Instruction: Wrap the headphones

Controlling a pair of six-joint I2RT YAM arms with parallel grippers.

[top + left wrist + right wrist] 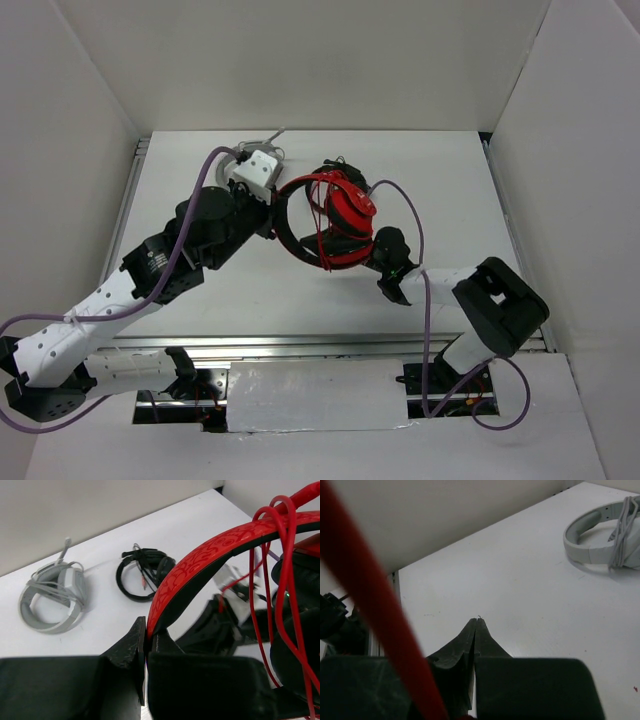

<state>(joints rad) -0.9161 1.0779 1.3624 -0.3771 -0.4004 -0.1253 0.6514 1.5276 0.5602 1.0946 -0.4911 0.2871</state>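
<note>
Seen from above, the red headphones sit at the centre of a white table, lifted between two robot arms that reach in from the lower left and lower right of the frame. The left gripper is clamped tight on the patterned red headband; in the left wrist view, the band rises from between the black fingers at lower centre and arches toward the upper right. The thin red cable hangs in several loops over the band and across the black ear pad at the right edge of that view. The right gripper is fully closed, its two fingertips pressed together above bare table with nothing visible between them; a blurred red strand crosses the left side of the right wrist view in front of it. Grey-white headphones and black headphones lie on the table near the back wall.
</note>
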